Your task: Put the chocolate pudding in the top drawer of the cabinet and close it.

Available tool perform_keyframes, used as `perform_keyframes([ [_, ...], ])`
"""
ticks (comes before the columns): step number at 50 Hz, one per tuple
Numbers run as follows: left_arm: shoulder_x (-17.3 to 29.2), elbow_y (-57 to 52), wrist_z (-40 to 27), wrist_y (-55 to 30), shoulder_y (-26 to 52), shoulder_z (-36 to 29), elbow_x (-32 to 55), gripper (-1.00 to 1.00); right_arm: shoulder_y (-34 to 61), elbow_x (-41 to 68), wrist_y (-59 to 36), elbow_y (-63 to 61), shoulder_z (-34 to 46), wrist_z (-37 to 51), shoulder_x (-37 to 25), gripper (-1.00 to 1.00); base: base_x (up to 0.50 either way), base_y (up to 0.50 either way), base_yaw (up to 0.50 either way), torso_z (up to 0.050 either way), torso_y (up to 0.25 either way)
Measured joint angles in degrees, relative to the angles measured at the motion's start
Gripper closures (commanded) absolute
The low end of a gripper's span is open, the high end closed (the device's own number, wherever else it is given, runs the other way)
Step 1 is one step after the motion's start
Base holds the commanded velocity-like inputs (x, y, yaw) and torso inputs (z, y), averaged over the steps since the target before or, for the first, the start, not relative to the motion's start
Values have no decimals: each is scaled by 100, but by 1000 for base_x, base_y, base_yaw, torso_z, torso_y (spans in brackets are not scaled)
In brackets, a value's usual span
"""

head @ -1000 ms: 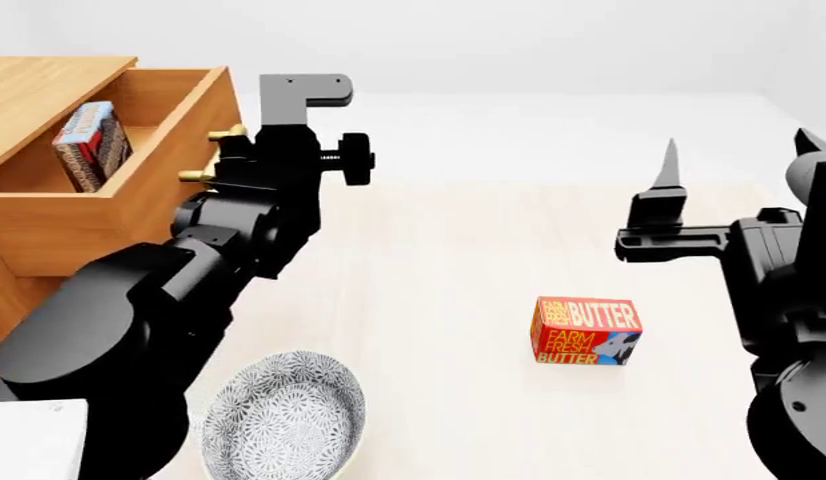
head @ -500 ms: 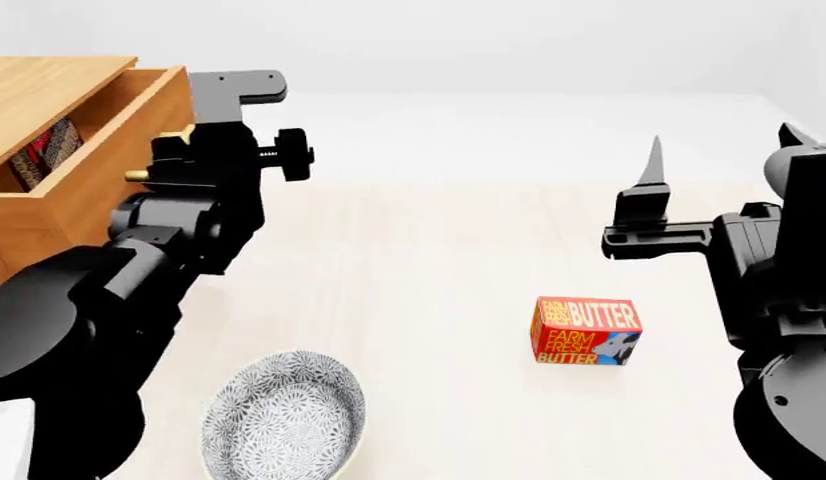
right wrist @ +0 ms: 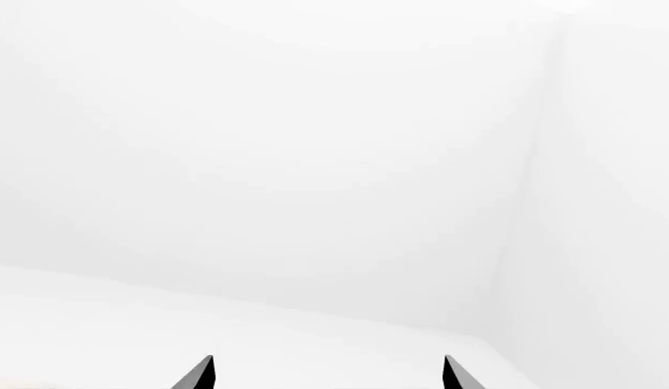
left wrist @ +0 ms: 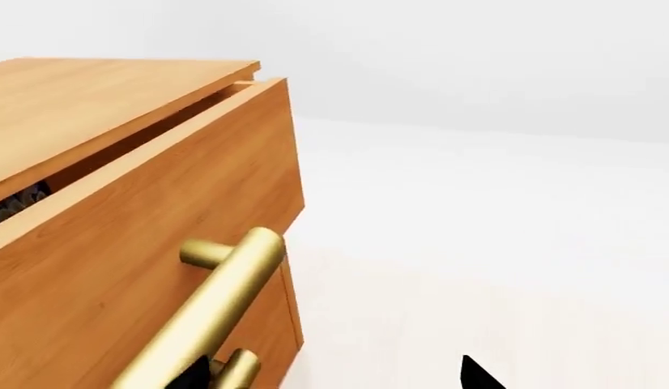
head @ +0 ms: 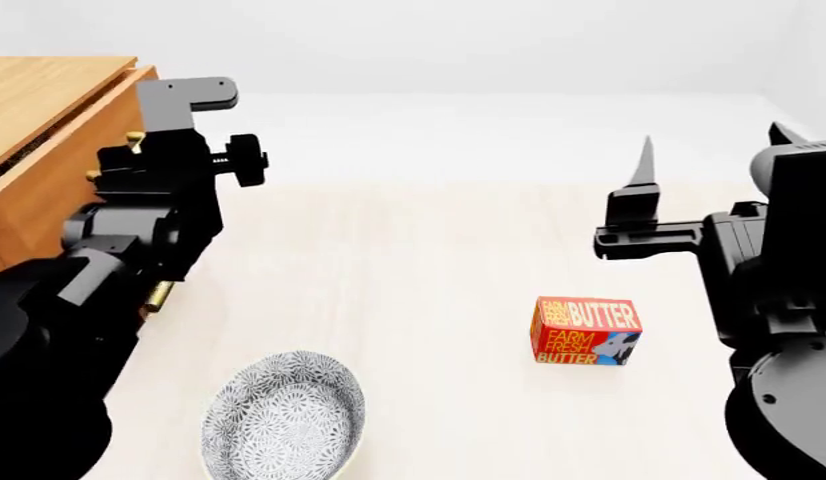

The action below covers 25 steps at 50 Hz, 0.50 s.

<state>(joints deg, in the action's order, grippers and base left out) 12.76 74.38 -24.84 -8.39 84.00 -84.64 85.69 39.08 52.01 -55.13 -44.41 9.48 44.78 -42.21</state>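
Observation:
The orange-brown cabinet (head: pixel 46 90) stands at the far left. Its top drawer (left wrist: pixel 151 243) is pushed in almost flush, leaving a narrow gap under the cabinet top. A dark sliver of the chocolate pudding (left wrist: pixel 16 203) shows inside that gap; it is hidden in the head view. My left gripper (left wrist: pixel 334 377) is open, one fingertip by the brass bar handle (left wrist: pixel 215 308), and sits against the drawer front in the head view (head: pixel 120 165). My right gripper (head: pixel 707 150) is open and empty, raised at the right, facing a blank wall in its wrist view (right wrist: pixel 328 374).
A red-orange butter box (head: pixel 585 331) lies on the pale table right of centre. A patterned bowl (head: pixel 284 415) sits at the near left. The lower drawer's brass handle (head: pixel 157 295) peeks out beside my left arm.
The top drawer has slid from wide open to nearly shut, with my left arm moving left along with it. The pudding has gone out of the head view. My right arm shifted slightly left.

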Motion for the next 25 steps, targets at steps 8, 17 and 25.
perform_keyframes([
  [8, 154, -10, -35, -39, -17, 276, -197, -100, 70, -7, -44, 22, 79, 23, 37, -100, 0, 0, 0, 0, 0],
  [17, 332, -13, -63, -104, -43, 700, -541, -100, 126, -40, -59, 61, 169, 30, 81, -100, 0, 0, 0, 0, 0],
  [25, 369, -41, -5, -196, -89, 1266, -1050, -100, 161, -90, -45, 113, 255, 20, 128, -100, 3, 2, 2, 0, 0],
])
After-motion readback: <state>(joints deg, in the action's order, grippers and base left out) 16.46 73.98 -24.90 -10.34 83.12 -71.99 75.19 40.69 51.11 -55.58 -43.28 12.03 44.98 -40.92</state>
